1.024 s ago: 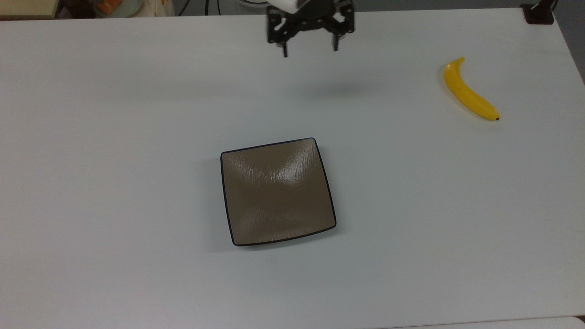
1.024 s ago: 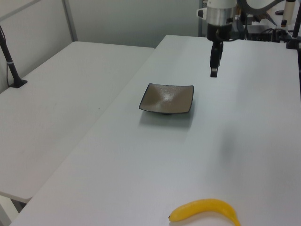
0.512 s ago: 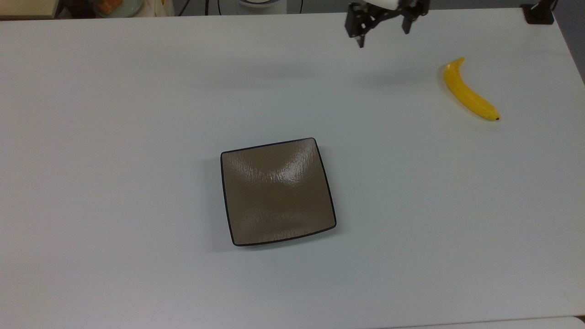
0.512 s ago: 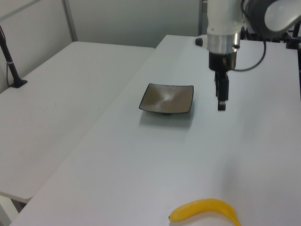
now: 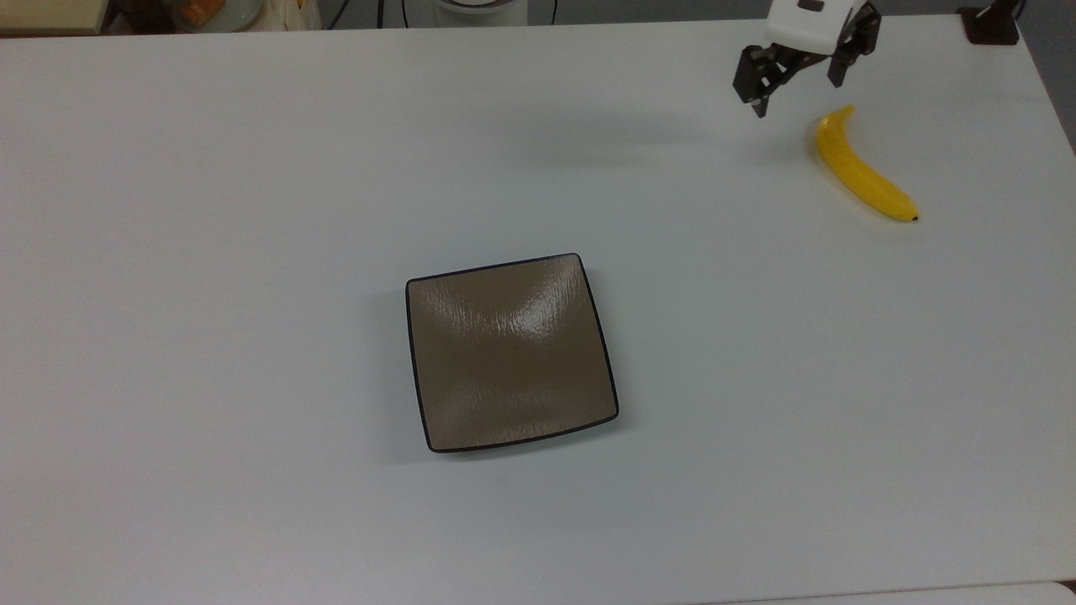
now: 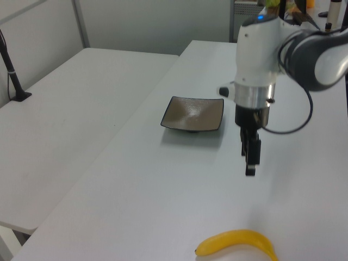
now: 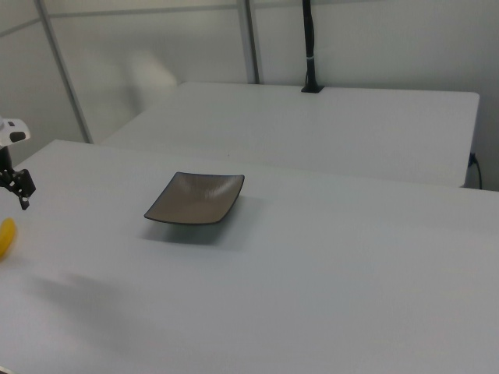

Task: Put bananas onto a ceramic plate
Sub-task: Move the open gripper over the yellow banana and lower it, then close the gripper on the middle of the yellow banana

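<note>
One banana [image 6: 237, 242] lies nearest in the left view, flat on the white table [image 5: 252, 168], untouched and well apart from the plate [image 5: 511, 353]. In the top view the banana [image 5: 864, 168] rests near the top view's right edge, its dark tip pointing toward the lower right. Just beyond it in the left view, the gripper [image 6: 250, 157] hangs above the table, pointing down. Over the last second it has travelled across the far side of the table from a position beyond the plate to one just beside the banana's stem end; in the top view the gripper [image 5: 803, 80] now stands at the banana's upper left, fingers spread apart and empty. Farther off, the plate [image 6: 193, 113] sits bare at mid-table, unmoved. The shift marks the approach phase as nearly complete: the gripper likely needs to centre over the banana's middle and descend before any grasp. The carry to the plate remains wholly undone.
</note>
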Controlling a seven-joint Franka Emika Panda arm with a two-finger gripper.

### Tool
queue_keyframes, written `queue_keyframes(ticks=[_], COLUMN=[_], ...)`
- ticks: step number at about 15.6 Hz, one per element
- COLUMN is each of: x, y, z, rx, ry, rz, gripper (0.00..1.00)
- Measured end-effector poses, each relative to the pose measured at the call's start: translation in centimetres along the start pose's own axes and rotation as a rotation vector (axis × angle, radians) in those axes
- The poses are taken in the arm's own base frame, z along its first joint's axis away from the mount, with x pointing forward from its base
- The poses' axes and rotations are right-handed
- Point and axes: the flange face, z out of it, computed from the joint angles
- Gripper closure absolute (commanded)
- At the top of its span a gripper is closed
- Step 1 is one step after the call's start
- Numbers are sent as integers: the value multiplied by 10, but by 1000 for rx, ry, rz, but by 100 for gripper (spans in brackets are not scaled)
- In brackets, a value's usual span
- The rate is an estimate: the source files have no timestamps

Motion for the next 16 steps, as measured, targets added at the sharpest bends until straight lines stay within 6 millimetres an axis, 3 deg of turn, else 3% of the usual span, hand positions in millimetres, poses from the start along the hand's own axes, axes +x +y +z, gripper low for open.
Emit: queue_keyframes(ticks=[7,12,16], x=[-4,-7,-7], y=[-54,-72,-78], z=[68,127,149], rx=[1,-51,-61], ry=[-7,-5,9], rz=[-33,-16,-3], gripper=[0,0,0])
